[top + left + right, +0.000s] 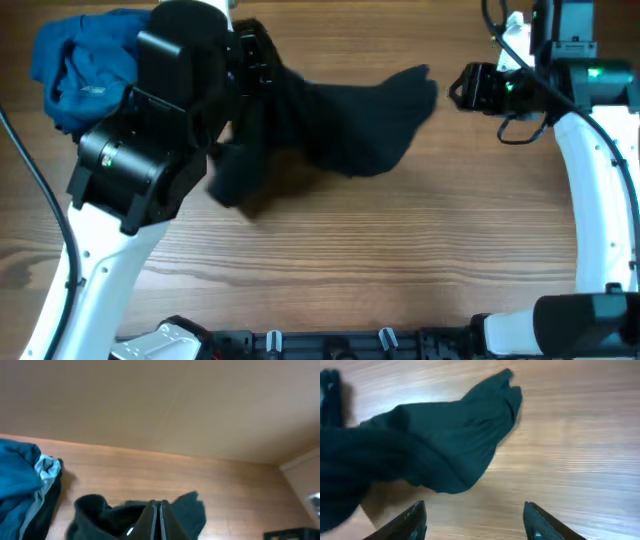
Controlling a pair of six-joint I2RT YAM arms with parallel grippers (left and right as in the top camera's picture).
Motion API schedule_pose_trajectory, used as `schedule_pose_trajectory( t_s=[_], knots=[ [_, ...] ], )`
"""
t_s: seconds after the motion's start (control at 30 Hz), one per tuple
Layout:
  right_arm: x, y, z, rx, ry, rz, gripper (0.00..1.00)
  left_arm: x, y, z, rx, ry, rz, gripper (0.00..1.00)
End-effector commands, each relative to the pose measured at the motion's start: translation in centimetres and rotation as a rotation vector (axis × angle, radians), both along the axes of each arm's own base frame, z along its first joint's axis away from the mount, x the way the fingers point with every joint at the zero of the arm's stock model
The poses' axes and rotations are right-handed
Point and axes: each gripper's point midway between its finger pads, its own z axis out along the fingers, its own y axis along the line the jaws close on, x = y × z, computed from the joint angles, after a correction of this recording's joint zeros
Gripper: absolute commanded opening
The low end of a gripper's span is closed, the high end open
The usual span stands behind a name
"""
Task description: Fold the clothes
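Note:
A dark garment [340,125] lies stretched across the table's middle, one end lifted at the left. My left gripper [250,60] is shut on that lifted end; in the left wrist view the closed fingers [160,510] pinch the dark cloth [105,517]. My right gripper [462,88] is open and empty, just right of the garment's far tip. In the right wrist view the garment [445,445] lies ahead of the spread fingers [475,520].
A heap of blue clothes [85,65] lies at the table's far left corner, also in the left wrist view [22,485]. Bare wooden tabletop [400,260] fills the front. A wall rises behind the table [160,405].

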Motion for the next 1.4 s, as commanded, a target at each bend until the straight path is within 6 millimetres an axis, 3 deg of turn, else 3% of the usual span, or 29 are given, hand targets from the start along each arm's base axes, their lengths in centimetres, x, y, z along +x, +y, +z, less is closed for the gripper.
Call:
schedule_pose_trajectory(
  t_s=[0.0, 0.1, 0.13, 0.23, 0.37, 0.5, 0.7, 0.77, 0.83, 0.9, 0.97, 1.03, 1.1, 1.23, 1.3, 1.37],
  knots=[
    [-0.5, 3.6, -3.4, 0.099, 0.073, 0.135, 0.58, -0.7, 0.2, 1.6, 0.006, -0.052, -0.001, 0.04],
    [-1.1, 7.1, -5.8, 0.121, 0.075, 0.230, 0.58, -0.7, 0.2, 1.6, 0.006, -0.053, 0.000, 0.04],
    [-1.2, 10.1, -6.8, 0.144, 0.045, 0.296, 0.59, -0.7, 0.2, 1.6, 0.006, -0.053, 0.000, 0.04],
    [-1.1, 14.8, -8.6, 0.153, -0.013, 0.393, 0.59, -0.7, 0.2, 1.5, 0.007, -0.051, 0.000, 0.04],
    [-1.2, 18.0, -12.6, 0.011, 0.001, 0.445, 0.59, -1.0, 0.4, 0.8, 0.024, -0.021, 0.000, 0.04],
    [-1.0, 19.2, -16.8, -0.057, 0.056, 0.406, 0.58, -1.9, 0.8, -5.0, 0.127, 0.195, 0.002, 0.04],
    [-0.3, 21.7, -20.7, -0.052, 0.061, 0.411, 0.56, -1.0, 0.5, -11.7, 0.206, 0.424, 0.033, 0.10],
    [-0.1, 22.4, -21.3, -0.045, 0.055, 0.410, 0.57, -0.6, 0.3, -13.0, 0.220, 0.465, 0.040, 0.11],
    [-0.2, 22.7, -22.0, -0.050, 0.065, 0.390, 0.62, -0.2, 0.2, -14.2, 0.235, 0.494, 0.052, 0.12],
    [0.1, 22.6, -22.8, -0.068, 0.062, 0.370, 0.59, 0.1, 0.1, -15.0, 0.245, 0.513, 0.053, 0.14],
    [0.4, 22.3, -23.2, -0.090, 0.055, 0.350, 0.47, 0.2, 0.2, -15.1, 0.251, 0.513, 0.059, 0.14],
    [1.1, 21.6, -23.1, -0.114, 0.040, 0.290, 0.24, 0.4, 0.5, -15.0, 0.250, 0.512, 0.069, 0.14],
    [1.9, 21.1, -23.0, -0.109, 0.028, 0.253, 0.14, 0.6, 1.0, -15.0, 0.240, 0.515, 0.087, 0.14],
    [3.0, 20.1, -22.7, -0.091, 0.016, 0.205, 0.04, 0.7, 1.2, -15.0, 0.235, 0.514, 0.095, 0.14],
    [3.3, 18.7, -21.5, -0.078, 0.028, 0.155, 0.04, 0.7, 1.2, -15.0, 0.236, 0.515, 0.095, 0.14],
    [4.2, 16.4, -17.6, -0.020, 0.005, 0.113, 0.04, 0.7, 1.2, -15.0, 0.235, 0.515, 0.095, 0.14]
  ],
)
